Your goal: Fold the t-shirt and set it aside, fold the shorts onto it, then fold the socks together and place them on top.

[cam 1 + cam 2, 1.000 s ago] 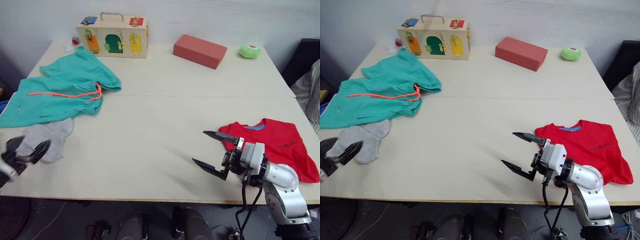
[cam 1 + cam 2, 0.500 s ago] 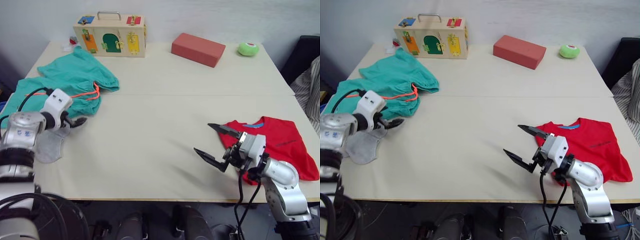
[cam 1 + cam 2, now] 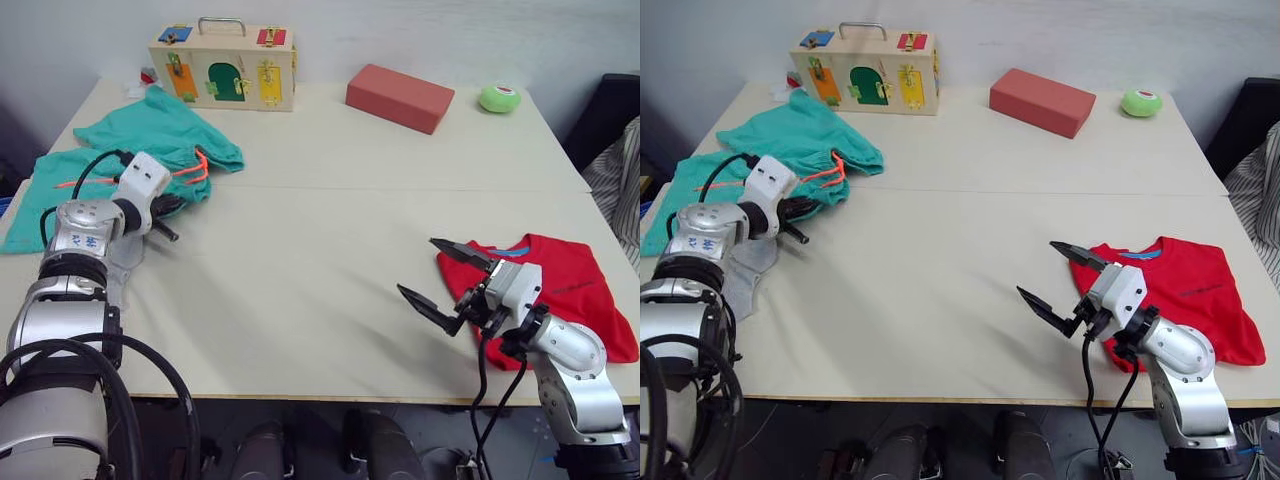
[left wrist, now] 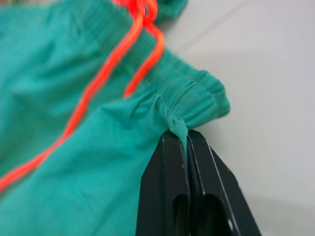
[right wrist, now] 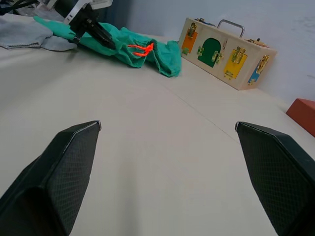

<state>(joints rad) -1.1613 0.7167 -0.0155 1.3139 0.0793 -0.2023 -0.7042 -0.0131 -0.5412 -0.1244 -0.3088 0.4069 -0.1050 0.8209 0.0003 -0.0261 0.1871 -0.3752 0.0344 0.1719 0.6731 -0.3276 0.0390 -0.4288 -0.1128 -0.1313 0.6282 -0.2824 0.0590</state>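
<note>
At the left edge of the pale wooden table (image 3: 330, 220), the teal-green cloth shorts (image 3: 150, 140) with their orange drawstring cord (image 3: 190, 172) lie bunched in a loose heap, and the robot's left gripper (image 4: 187, 135) has its 2 black fingers pressed together on a fold of the gathered waistband, the pinched cloth standing up between the tips. Just below the shorts and partly under the left arm, the pair of plain light grey socks (image 3: 745, 270) lies flat near the table's front-left edge, touching the green fabric. At the back of the table, behind the shorts, stands a light wooden latch box (image 3: 222, 62) with a metal handle and coloured doors and locks on its face. To its right, well apart, a rigid red-brown brick-shaped block (image 3: 399, 97) rests at an angle, and farther right sits a small lime-green ball (image 3: 498, 98) near the back corner. Toward the front right, the robot's right gripper (image 3: 445, 274) hovers well above bare tabletop with its 2 fingers spread wide and nothing between them. Immediately to its right, the bright red short-sleeved t-shirt (image 3: 560, 290) lies folded flat near the front-right edge, its blue inner collar label (image 3: 510, 252) facing the back of the table.
</note>
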